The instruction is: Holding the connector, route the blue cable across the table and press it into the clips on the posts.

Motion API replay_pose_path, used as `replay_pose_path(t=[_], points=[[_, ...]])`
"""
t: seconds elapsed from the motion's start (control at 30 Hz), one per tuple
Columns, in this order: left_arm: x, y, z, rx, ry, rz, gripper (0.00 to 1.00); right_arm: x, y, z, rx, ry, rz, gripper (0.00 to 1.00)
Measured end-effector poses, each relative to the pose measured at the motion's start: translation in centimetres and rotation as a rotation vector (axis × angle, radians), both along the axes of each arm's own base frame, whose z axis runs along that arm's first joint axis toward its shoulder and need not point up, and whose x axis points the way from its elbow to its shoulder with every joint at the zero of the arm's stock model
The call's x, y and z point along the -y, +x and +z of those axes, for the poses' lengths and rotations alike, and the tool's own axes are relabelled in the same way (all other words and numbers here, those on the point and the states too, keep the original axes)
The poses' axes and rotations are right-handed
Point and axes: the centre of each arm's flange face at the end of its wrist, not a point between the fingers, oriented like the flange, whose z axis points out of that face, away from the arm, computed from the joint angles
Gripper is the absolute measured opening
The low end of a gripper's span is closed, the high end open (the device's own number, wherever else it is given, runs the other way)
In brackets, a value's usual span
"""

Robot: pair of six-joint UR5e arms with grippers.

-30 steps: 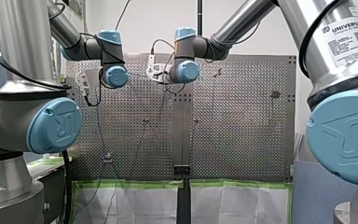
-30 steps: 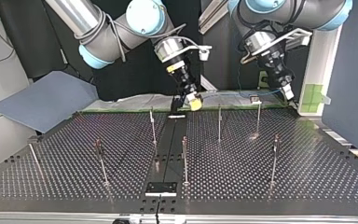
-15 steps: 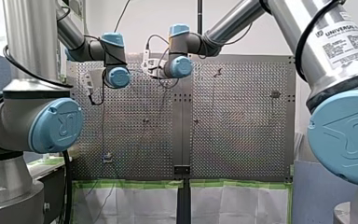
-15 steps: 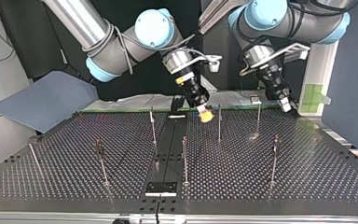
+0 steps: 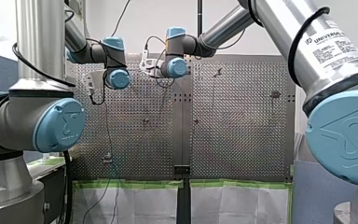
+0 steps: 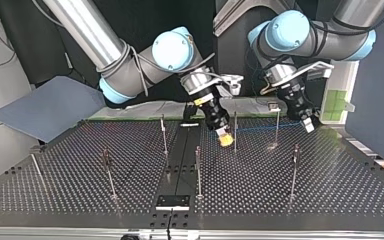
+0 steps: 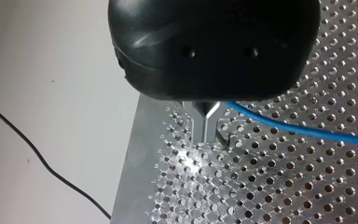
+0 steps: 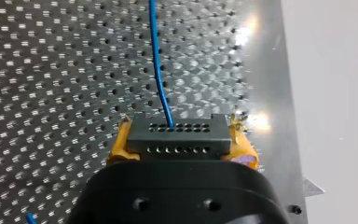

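Note:
In the right wrist view my right gripper [image 8: 179, 135] is shut on a grey connector [image 8: 177, 144] with rows of holes, held between yellow pads [image 8: 119, 144]. The blue cable [image 8: 158, 70] runs ahead from the connector over the perforated table [image 8: 51, 70]. In the top view that gripper [image 6: 225, 139] hangs low beside a thin post [image 6: 235, 131], and the cable [image 6: 257, 128] stretches to my left gripper [image 6: 308, 124] near the far right corner. In the left wrist view my left gripper [image 7: 206, 137] has its metal fingers together on the cable [image 7: 307, 133], just above the table.
Several thin posts with clips stand on the table, among them one [image 6: 277, 125] between the grippers and others [image 6: 295, 170] [image 6: 198, 170] nearer the camera. A black strip [image 6: 180, 155] runs down the middle. A blue-grey sheet [image 6: 50, 107] lies past the table's far left corner in the top view.
My right gripper came down from the table's far edge toward the top view's right, stopping beside a post. My left gripper sank slightly. The blue cable now shows between them.

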Motion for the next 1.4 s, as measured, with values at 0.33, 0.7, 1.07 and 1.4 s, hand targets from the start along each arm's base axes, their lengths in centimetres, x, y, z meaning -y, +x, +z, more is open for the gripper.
replay_pose_path(t=[0.33,0.7,1.07,1.4], points=[[-1.1,1.8,0.9,0.031,0.006,-0.002,0.00,1.8,2.2,-1.0,-0.010,0.011,0.007,0.00],[-2.1,3.8,0.6,0.037,0.018,-0.023,0.00,2.2,4.0,-0.7,0.010,-0.006,0.031,0.00],[-4.0,5.1,1.7,0.063,0.019,0.002,0.00,2.0,5.5,-1.1,0.013,-0.010,0.048,0.00],[-5.4,7.5,0.9,0.074,0.016,-0.026,0.00,2.7,5.8,0.2,0.024,-0.017,0.041,0.00]])
